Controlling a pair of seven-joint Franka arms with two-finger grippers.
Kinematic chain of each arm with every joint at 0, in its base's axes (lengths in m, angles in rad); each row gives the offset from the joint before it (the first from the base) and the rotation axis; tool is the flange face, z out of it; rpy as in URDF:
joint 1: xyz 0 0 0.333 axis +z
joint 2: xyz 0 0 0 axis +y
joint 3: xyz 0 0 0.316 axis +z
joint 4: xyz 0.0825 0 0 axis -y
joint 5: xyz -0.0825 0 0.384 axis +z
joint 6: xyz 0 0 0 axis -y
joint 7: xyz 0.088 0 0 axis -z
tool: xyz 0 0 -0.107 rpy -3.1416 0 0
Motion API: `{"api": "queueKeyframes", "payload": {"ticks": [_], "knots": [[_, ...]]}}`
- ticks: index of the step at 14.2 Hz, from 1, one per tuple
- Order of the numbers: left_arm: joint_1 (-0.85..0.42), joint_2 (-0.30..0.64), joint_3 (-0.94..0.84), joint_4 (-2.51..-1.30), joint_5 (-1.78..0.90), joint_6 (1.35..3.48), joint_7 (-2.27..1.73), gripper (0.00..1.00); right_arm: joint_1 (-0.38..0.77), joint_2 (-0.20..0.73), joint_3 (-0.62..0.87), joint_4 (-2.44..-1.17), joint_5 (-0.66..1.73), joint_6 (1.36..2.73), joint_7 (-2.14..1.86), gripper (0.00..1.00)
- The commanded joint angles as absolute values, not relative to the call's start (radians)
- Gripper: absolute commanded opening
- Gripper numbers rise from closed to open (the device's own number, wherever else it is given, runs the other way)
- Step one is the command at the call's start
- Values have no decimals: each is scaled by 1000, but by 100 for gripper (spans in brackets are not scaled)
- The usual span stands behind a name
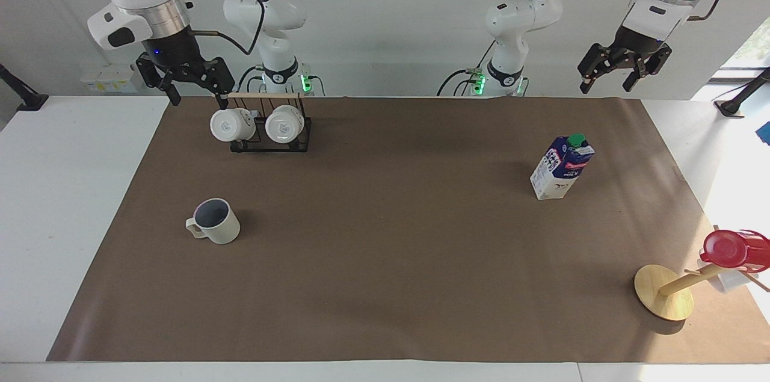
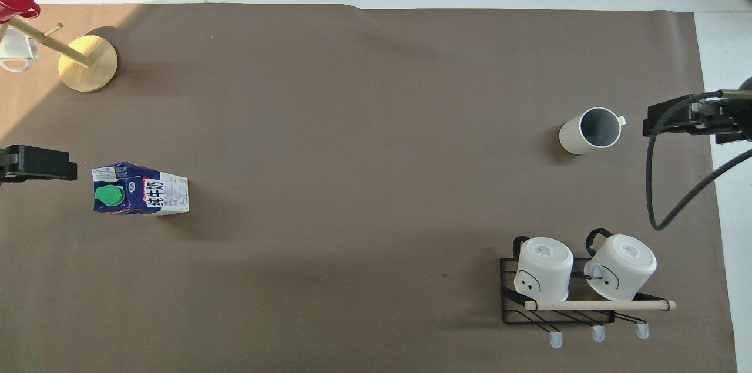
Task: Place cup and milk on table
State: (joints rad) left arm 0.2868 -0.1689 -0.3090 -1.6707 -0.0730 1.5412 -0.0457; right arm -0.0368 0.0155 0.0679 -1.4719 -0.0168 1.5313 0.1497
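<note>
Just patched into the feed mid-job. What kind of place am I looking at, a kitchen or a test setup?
Most likely a robotics lab bench: a white table under a brown paper sheet, staged props such as the milk carton and cream mug, and bare pale walls.
</note>
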Motion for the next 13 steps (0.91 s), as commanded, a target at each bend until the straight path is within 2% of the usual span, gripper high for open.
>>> {"api": "queueKeyframes", "payload": {"ticks": [1,13], "knots": [[296,-166,-314,-1657,-63,1525,-55,100,-38,8,64,-1476,-8,1531,129,100],[296,-169,-314,-1657,-63,1516,-54,100,-38,8,63,-1474,-8,1531,129,100]]}}
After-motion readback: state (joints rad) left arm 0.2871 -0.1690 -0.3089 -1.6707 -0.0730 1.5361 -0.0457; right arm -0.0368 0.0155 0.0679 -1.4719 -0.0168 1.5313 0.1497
